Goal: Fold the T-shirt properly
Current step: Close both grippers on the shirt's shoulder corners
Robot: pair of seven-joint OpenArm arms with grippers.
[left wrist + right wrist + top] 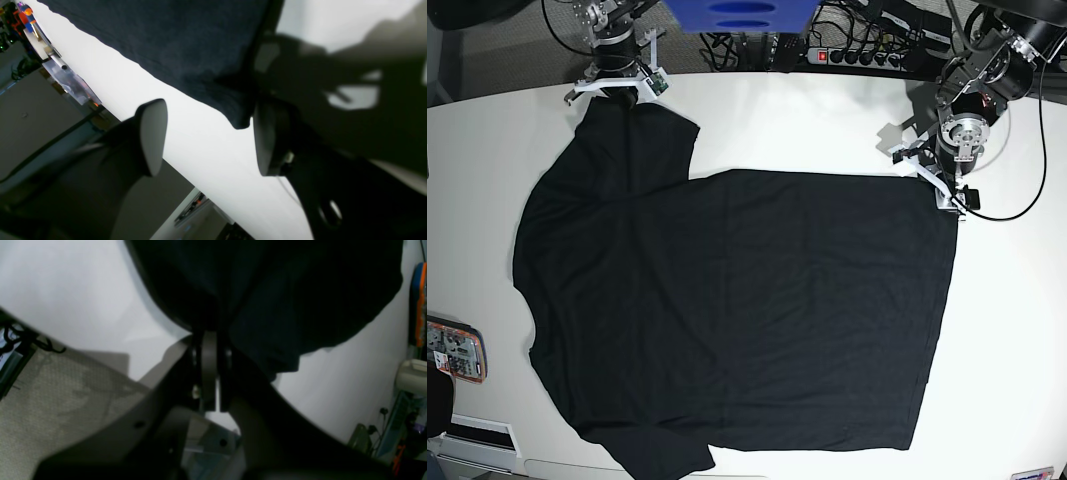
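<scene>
White table [827, 130] fills nearly the whole base view, with the T-shirt [737, 320] spread mostly flat across its middle and lower left, black, hem edge running down the right side, one sleeve reaching to the upper left, another at the bottom edge. Left gripper [939, 185] sits upper right of the base view at the shirt's top right corner; in the left wrist view left gripper [208, 136] has its jaws wide apart, pale pad [153, 136] on one side, dark finger on the other, shirt corner [238, 121] hanging between them near the dark finger, touching or not cannot tell. Right gripper [619, 88] is upper left of the base view at the sleeve tip; in the right wrist view right gripper [209, 340] has its jaws pressed together, clamped on a bunched fold of the black cloth [267, 290]. Power strip [857, 55] lies along the top edge beyond the table. Small colourful object [452, 350] at the left edge, lower down.
</scene>
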